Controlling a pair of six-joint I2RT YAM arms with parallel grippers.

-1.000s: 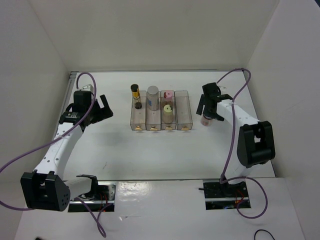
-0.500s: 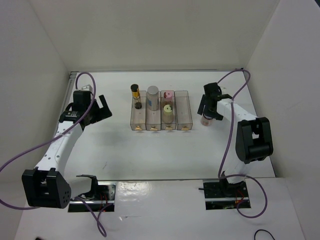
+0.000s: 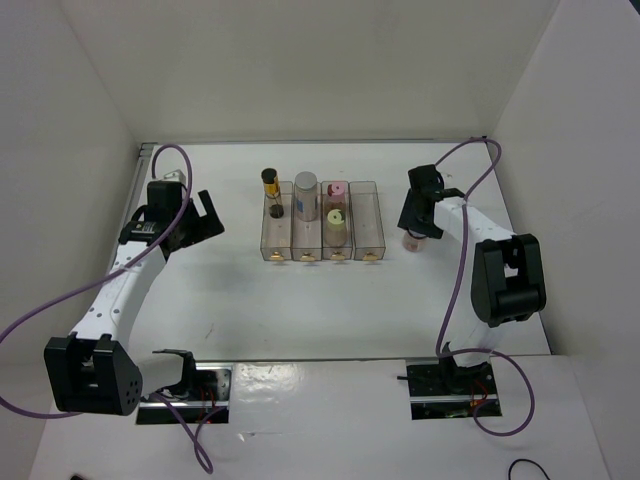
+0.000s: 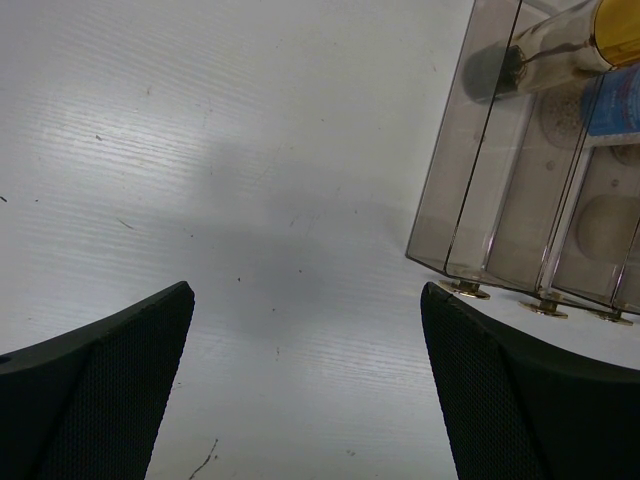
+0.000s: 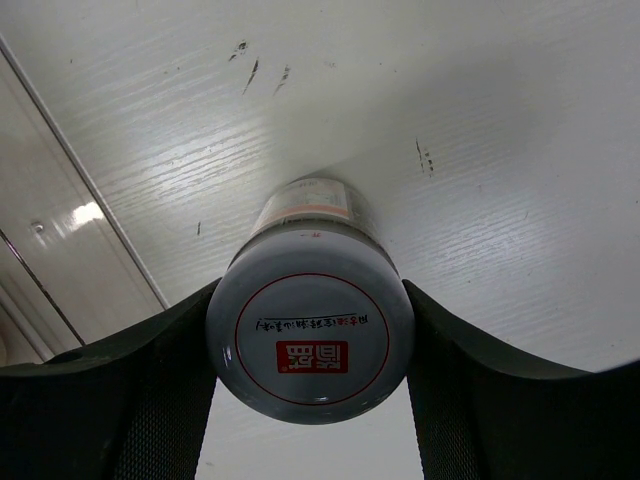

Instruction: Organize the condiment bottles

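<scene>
White table (image 3: 300, 310), walled on three sides. Jar (image 5: 310, 340) stands upright to the right of the row of bins (image 3: 307, 248), clamped at its top in the right gripper (image 3: 418, 228). Rightmost bin (image 3: 365, 220), empty, lies just left of the jar with bare table between; right wall (image 3: 560, 150) is near. Left gripper (image 4: 305, 300) is spread wide, holding nothing, left of the row.

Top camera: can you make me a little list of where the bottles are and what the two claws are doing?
Bin 1 (leftmost): dark gold-banded bottle, far end
Bin 2: grey-lidded bottle
Bin 3: pink-lidded bottle farther back, yellow-lidded bottle nearer
Bin 4: nothing inside
Right claw: closed on the reddish jar, right of Bin 4
Left claw: open, holding nothing
</scene>
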